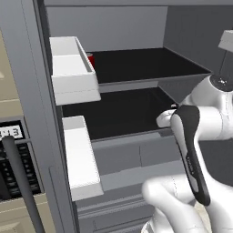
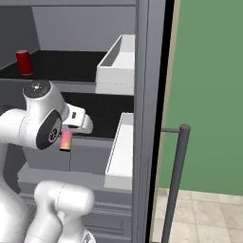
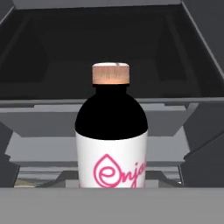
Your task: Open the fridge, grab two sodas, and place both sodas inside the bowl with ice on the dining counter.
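The fridge (image 1: pixel 136 98) stands open, with dark shelves inside. One soda (image 2: pixel 24 62), a small red can with a grey top, stands near the front of the upper shelf (image 1: pixel 91 59). My gripper (image 2: pixel 67 135) hangs in front of the lower shelf's edge, shut on a second soda (image 2: pixel 66 142). In the hand view this soda (image 3: pixel 111 131) is a dark bottle with a white label, pink lettering and a pinkish cap, upright and close to the camera. It rests on no shelf. My fingertips are hidden.
White door bins (image 1: pixel 73 68) (image 1: pixel 81 157) line the left door, and others (image 2: pixel 118 61) (image 2: pixel 121 149) line the right door. A long dark bar handle (image 2: pixel 175 180) stands on the right door. A beige cabinet with a microwave (image 1: pixel 11 154) is at the left, and a green wall (image 2: pixel 209 95) is at the right.
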Tool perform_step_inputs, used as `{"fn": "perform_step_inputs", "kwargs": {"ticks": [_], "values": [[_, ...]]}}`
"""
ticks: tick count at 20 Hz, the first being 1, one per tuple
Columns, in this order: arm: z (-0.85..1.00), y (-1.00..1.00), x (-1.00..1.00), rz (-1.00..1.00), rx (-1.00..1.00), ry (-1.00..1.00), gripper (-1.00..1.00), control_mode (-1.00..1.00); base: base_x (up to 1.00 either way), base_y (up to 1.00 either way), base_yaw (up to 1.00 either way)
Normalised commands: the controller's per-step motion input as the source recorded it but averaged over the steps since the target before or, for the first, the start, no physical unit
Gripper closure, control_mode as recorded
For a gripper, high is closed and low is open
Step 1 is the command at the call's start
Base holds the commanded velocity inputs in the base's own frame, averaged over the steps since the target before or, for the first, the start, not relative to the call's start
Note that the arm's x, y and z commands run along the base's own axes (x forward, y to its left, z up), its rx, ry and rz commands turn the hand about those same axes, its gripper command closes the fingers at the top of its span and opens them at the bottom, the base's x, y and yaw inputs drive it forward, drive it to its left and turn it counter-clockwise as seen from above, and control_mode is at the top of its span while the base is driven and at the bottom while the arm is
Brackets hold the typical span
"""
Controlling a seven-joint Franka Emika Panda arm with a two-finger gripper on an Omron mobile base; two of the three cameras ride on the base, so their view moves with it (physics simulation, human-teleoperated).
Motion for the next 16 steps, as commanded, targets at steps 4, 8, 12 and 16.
{"fn": "perform_step_inputs", "kwargs": {"ticks": [4, 8, 12, 16], "values": [[-0.05, 0.06, -0.60, 0.04, -0.01, -0.13, 1.00, -1.00, 0.00, 0.00, 0.00], [-0.13, 0.03, -0.61, 0.07, 0.00, -0.11, 1.00, 1.00, -0.20, 0.05, 0.03], [0.00, 0.00, 0.00, 0.00, 0.00, 0.00, 1.00, 1.00, -0.70, 0.48, 0.18], [0.00, 0.00, 0.00, 0.00, 0.00, 0.00, 1.00, 1.00, -0.53, 0.56, 0.33]]}}
